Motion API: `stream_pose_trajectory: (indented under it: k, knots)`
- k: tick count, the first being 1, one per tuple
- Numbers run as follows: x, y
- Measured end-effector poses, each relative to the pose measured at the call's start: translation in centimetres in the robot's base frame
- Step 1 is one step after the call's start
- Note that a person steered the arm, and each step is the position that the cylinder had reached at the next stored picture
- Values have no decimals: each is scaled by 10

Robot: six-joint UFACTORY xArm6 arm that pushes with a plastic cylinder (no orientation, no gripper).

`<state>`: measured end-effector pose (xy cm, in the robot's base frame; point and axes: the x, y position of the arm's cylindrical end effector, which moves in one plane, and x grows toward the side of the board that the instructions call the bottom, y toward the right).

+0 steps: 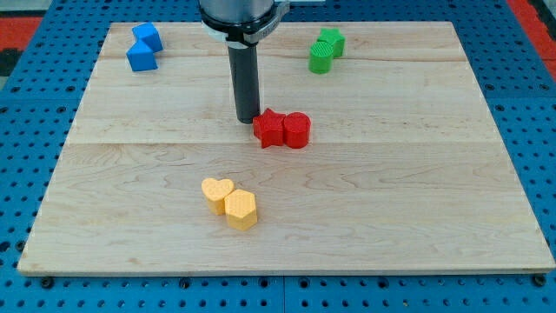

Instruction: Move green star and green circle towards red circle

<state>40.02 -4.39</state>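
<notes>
The green star (332,40) and the green circle (321,58) sit touching each other near the view's top right of the wooden board (434,174). The red circle (297,130) stands near the board's middle, touching the red star (270,129) on its left. My tip (246,118) is on the board just left of the red star, very close to it. It is far below and left of the green blocks.
A blue cube (148,36) and another blue block (141,57) sit together at the view's top left. A yellow heart (217,193) and a yellow hexagon (241,209) touch each other toward the view's bottom, left of centre.
</notes>
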Motion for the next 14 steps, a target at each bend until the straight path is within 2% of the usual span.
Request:
stream_pose_trajectory:
  k: [2, 3, 4, 5, 6, 7, 9, 12, 14]
  knots:
    - [0, 0]
    - [-50, 4]
    - [-118, -12]
    - [-172, 3]
    - [-198, 32]
    - [-207, 70]
    - [-193, 102]
    - [-201, 159]
    - [-164, 101]
